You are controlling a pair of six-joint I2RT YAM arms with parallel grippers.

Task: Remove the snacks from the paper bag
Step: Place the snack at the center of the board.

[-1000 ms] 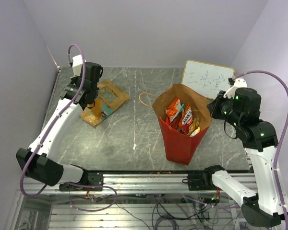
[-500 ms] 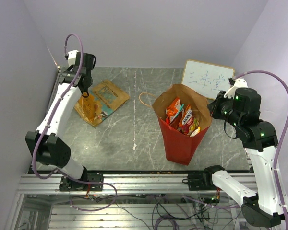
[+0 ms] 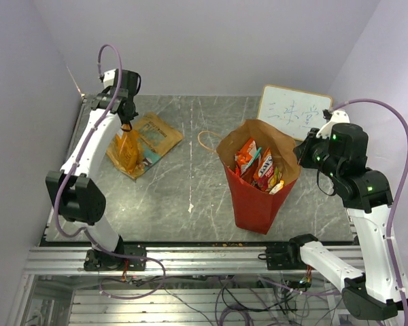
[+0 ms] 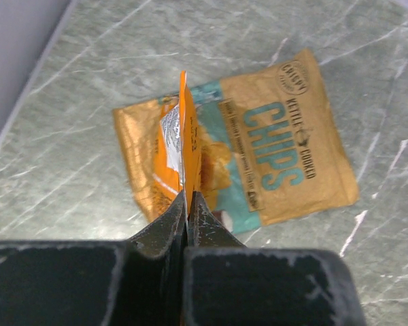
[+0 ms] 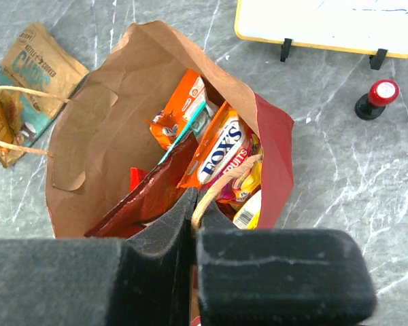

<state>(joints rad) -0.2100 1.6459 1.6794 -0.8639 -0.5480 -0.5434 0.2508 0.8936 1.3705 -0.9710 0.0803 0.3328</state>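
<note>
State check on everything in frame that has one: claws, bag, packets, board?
left claw: shut on chip packet
chip packet: hanging from the claw, above tan pack
tan pack: flat on table
right claw: shut on paper bag rim
paper bag: upright, open, snacks inside
whiteboard: standing upright

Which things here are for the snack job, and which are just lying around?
For the job: paper bag, its rim held by the right fingers; snacks inside it; orange chip packet pinched in the left fingers; tan chips pack, already out.
Just lying about: white board; small red-capped thing.
</note>
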